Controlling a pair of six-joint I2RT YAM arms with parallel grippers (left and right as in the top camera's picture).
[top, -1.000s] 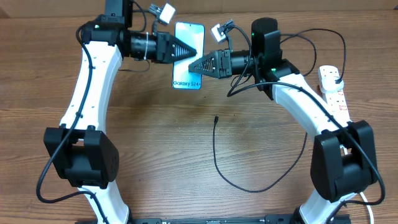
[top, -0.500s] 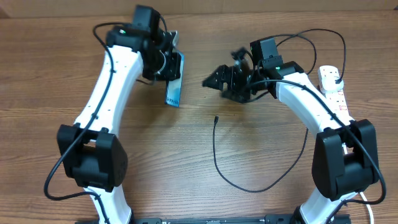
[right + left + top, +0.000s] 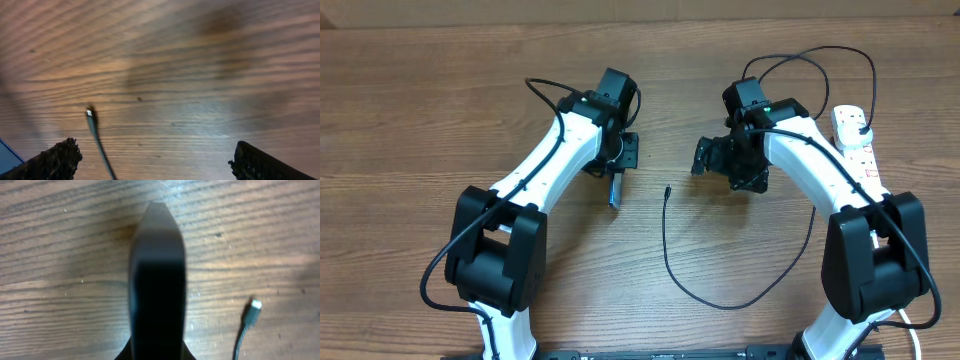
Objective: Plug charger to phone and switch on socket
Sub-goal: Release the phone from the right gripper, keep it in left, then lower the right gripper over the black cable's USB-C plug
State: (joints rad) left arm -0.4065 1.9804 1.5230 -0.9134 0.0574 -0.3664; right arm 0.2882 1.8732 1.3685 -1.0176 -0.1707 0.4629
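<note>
The phone (image 3: pixel 615 189) is turned edge-on above the table, and only its thin dark side shows from overhead. My left gripper (image 3: pixel 617 160) is shut on it; in the left wrist view the phone (image 3: pixel 157 275) fills the middle as a dark slab between the jaws. The charger is a thin black cable (image 3: pixel 705 298) looping over the table, with its connector tip (image 3: pixel 667 190) lying free just right of the phone. My right gripper (image 3: pixel 725 165) hangs wide open over bare wood, right of the tip (image 3: pixel 90 113), holding nothing. The socket (image 3: pixel 856 140) lies at the far right.
The cable's far end runs up to a black plug (image 3: pixel 861 119) on the white power strip. The charger's black cable loops on the table above the right arm (image 3: pixel 820 55). A corner of the blue phone screen (image 3: pixel 7 156) shows at the right wrist view's left edge.
The right gripper has opened wide, let go of the phone and drawn back to the right. The left arm has swung the phone down toward the table's middle and turned it edge-on.
</note>
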